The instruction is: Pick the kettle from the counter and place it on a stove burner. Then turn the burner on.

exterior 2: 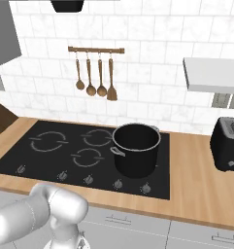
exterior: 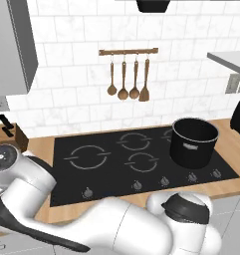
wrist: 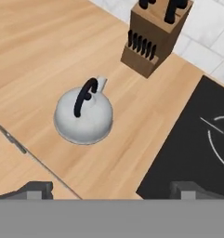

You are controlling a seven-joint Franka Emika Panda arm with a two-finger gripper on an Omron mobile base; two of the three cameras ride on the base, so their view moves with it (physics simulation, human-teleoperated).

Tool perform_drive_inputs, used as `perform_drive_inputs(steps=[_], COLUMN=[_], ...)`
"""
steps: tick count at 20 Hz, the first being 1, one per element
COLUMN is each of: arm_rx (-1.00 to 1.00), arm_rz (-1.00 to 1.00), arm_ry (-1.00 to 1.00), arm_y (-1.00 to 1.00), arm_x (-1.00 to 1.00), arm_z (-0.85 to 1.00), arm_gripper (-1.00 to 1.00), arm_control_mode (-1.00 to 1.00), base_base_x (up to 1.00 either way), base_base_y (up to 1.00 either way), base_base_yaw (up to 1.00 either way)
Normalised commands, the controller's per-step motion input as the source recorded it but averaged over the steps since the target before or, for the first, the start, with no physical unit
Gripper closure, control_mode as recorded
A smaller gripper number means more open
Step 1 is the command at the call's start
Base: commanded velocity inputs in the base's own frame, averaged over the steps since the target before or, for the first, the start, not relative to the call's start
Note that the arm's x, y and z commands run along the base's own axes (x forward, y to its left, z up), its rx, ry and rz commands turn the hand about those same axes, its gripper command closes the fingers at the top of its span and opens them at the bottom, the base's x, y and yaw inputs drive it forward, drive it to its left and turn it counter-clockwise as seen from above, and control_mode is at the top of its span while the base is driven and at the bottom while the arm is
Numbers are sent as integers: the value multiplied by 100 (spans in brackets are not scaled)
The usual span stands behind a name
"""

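In the hand view the kettle (wrist: 84, 116), a squat silver dome with a black arched handle and a short spout, stands upright on the wooden counter (wrist: 34, 51). My gripper (wrist: 112, 189) hovers above it and a little to one side, open wide, with nothing between its dark fingertips (wrist: 36, 188). The black cooktop (wrist: 197, 148) lies just beside the kettle, and an arc of the stove burner (wrist: 219, 139) shows at the picture's edge. From the base, the same large ringed stove burner (exterior: 86, 157) (exterior 2: 49, 141) sits at the cooktop's left end, bare.
A knife block (wrist: 155, 37) (exterior: 9, 133) stands on the counter close behind the kettle. A big black pot (exterior: 193, 142) (exterior 2: 135, 148) occupies the cooktop's right side. Knobs (exterior: 137, 185) line its front edge. A black toaster (exterior 2: 227, 143) sits far right, and wooden utensils (exterior: 127, 74) hang on the wall.
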Motion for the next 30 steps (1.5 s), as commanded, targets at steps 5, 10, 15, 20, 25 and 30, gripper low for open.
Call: perform_drive_inputs(steps=[5, 10, 15, 20, 25, 30], arm_rx=[0, 0, 0, 0, 0, 0], arm_rz=[-6, -9, -7, -4, -4, -2], arm_ry=[0, 0, 3, 7, 7, 2], arm_y=[69, 59, 5, 4, 27, 47], arm_x=[7, 32, 52, 45, 19, 12], arm_z=[-25, -29, -31, -26, -28, -15], arm_gripper=[-100, -100, -100, -100, -100, -100], arm_control_mode=[-100, -100, -100, -100, -100, -100], base_base_x=[0, 0, 0, 0, 0, 0], base_base_y=[0, 0, 0, 0, 0, 0], base_base_yaw=[0, 0, 0, 0, 0, 0])
